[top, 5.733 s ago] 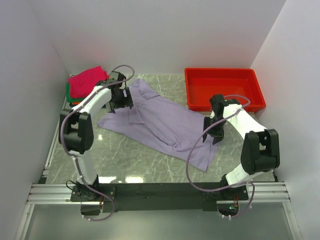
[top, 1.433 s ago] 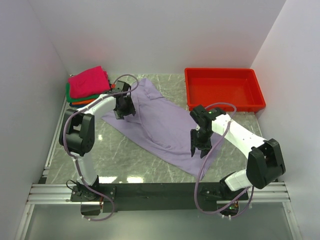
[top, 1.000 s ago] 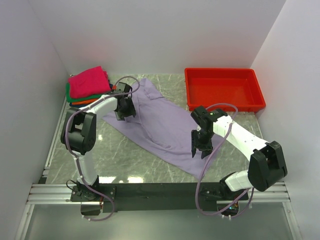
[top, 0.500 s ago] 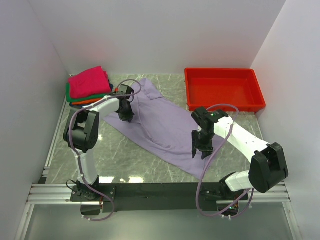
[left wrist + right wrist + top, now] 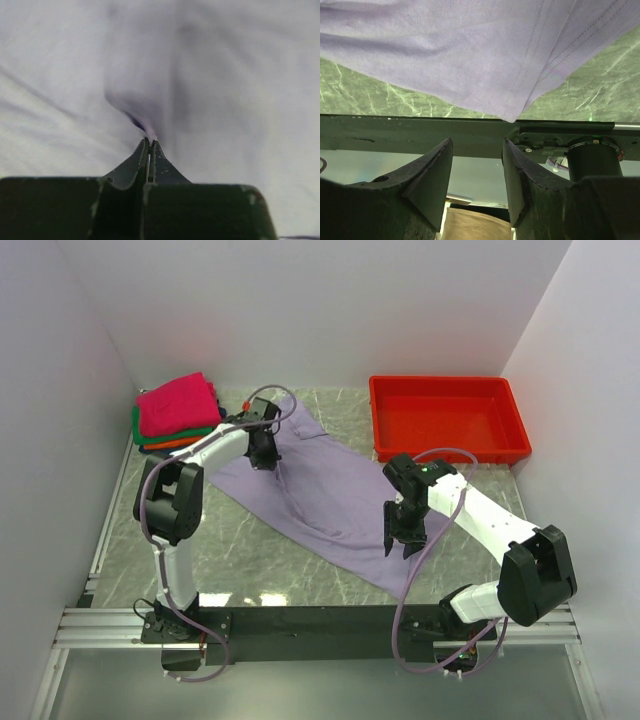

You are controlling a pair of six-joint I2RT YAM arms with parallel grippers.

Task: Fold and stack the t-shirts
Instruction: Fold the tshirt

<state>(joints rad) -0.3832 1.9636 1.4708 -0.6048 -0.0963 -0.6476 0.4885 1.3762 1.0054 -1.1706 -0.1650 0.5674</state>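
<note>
The lavender t-shirt (image 5: pixel 330 490) lies spread out diagonally on the marble table. My left gripper (image 5: pixel 266 453) is at its upper left part, shut on a pinched-up ridge of the cloth; in the left wrist view the shirt (image 5: pixel 225 75) fills the frame and a small peak of fabric is clamped between the closed tips of that gripper (image 5: pixel 150 143). My right gripper (image 5: pixel 402 544) hangs open over the shirt's lower right end. In the right wrist view this gripper (image 5: pixel 477 150) holds nothing, and the shirt's hem corner (image 5: pixel 512 112) lies just beyond its tips.
A stack of folded shirts (image 5: pixel 176 408), magenta on top with green and orange under it, sits at the back left by the wall. A red plastic tray (image 5: pixel 450 425) stands at the back right. White walls close in on three sides.
My left gripper has shut on the lavender cloth and shifted a little to the right and back along the shirt. The right arm has moved to the left.
</note>
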